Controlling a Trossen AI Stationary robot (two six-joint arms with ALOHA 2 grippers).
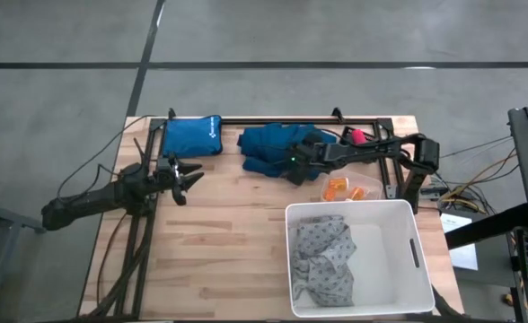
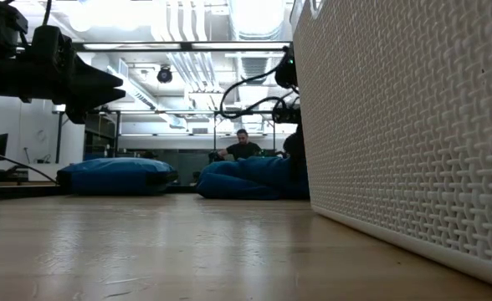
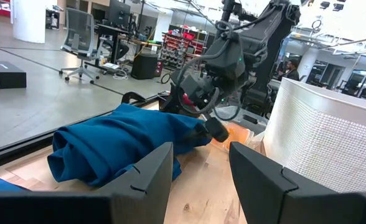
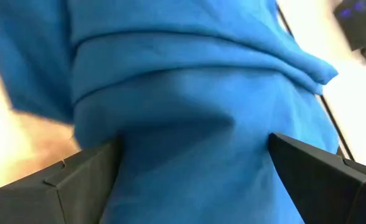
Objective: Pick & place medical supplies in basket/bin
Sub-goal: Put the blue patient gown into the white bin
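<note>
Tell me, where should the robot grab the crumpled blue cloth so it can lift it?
Probably on the raised fold along the top of the dark teal cloth, coming down from above. The cloth lies bunched in soft ridges on the table, so a ridge gives the fingers something to pinch. The right gripper is already open with a fold between its fingers.

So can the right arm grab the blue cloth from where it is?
Probably yes. The right end effector is open, its fingers either side of the dark teal garment, with the cloth bunched between them. Nothing seems to block it.
</note>
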